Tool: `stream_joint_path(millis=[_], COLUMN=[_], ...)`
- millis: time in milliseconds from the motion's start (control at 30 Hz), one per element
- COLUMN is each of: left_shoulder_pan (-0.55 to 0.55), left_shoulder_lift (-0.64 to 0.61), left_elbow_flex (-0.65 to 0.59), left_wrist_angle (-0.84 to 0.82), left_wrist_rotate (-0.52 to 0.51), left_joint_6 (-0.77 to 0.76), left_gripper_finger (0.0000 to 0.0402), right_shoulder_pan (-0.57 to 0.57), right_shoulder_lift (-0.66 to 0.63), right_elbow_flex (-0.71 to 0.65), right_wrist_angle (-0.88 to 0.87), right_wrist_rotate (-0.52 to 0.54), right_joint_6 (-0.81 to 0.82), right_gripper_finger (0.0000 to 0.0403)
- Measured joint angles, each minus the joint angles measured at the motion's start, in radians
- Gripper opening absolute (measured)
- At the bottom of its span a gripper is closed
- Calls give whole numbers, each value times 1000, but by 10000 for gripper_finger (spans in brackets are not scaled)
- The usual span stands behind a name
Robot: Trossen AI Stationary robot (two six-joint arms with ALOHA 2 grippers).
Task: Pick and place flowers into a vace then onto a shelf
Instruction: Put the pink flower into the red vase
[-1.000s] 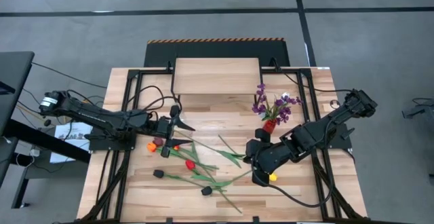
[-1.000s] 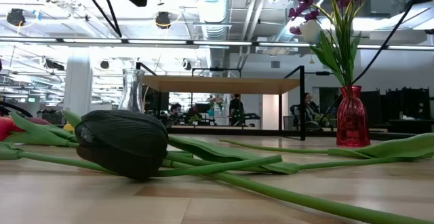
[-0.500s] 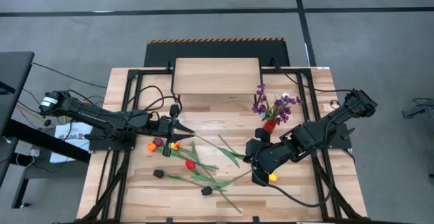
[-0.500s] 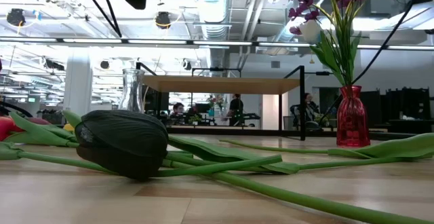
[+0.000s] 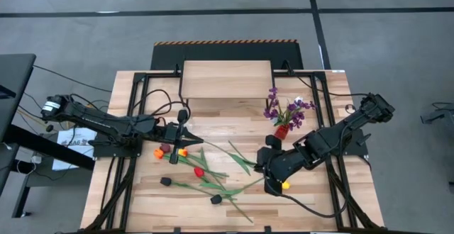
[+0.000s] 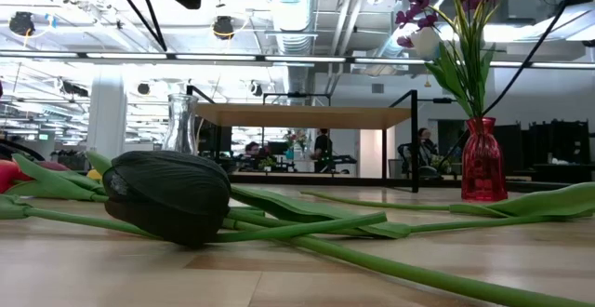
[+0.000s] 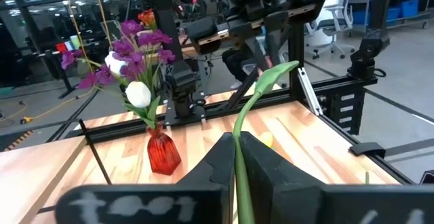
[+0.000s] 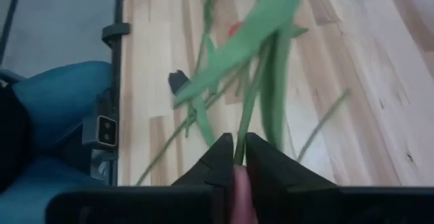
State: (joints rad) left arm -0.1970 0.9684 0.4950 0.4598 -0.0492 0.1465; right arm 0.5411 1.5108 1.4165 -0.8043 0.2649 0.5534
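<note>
My left gripper (image 5: 193, 135) (image 7: 237, 149) is level over the table's left middle and shut on a green flower stem (image 7: 236, 122). My right gripper (image 5: 264, 164) (image 8: 237, 146) slants down right of centre and is shut on a green stem with long leaves (image 8: 261, 54). A yellow head (image 5: 285, 185) shows beside it. Whether both hold the same flower I cannot tell. A red vase (image 5: 282, 130) holds purple sprigs and a white flower. A clear vase (image 6: 183, 121) stands near the left gripper. The shelf (image 5: 227, 78) is at the far middle. My left gripper pinches the thin green stem (image 7: 237, 139) between its two fingers, coming level from the table's left. Beyond the fingers the stem bends over into a long leaf (image 7: 274, 75), clear of the table. My right gripper pinches a green stem (image 8: 241, 139) between its two fingers, slanting down from the table's right. The stem and its leaves reach out past the fingertips above the tabletop.
Several loose flowers (image 5: 198, 170) lie on the tabletop between the arms, with red, orange and black heads. One black head (image 6: 167, 195) lies close to the low camera. Black frame rails (image 5: 135, 120) run along both sides of the table.
My left gripper has shut on the green stem without shifting its place. My right arm has kept still.
</note>
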Motion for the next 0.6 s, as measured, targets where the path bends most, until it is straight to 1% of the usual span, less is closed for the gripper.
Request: stream_joint_path(millis=[167,433,533,600], left_shoulder_pan=[0,0,-2,-16], left_shoulder_lift=[0,-2,-19,-44], left_elbow_flex=[0,0,0,-1], left_wrist_angle=[-35,-60,-60,-62], left_wrist_rotate=[1,-5,-30,-47], left_joint_6=[2,-5,-8,-5], left_gripper_finger=[1,0,0,0], right_shoulder_pan=[2,-7,-8,-7], right_shoulder_lift=[0,0,-6,-16], right_elbow_flex=[0,0,0,0], right_wrist_angle=[57,59,66,84], right_wrist_rotate=[-3,-2,9,42], right_joint_6=[-16,-28,-31,-31], right_gripper_finger=[82,155,170,172])
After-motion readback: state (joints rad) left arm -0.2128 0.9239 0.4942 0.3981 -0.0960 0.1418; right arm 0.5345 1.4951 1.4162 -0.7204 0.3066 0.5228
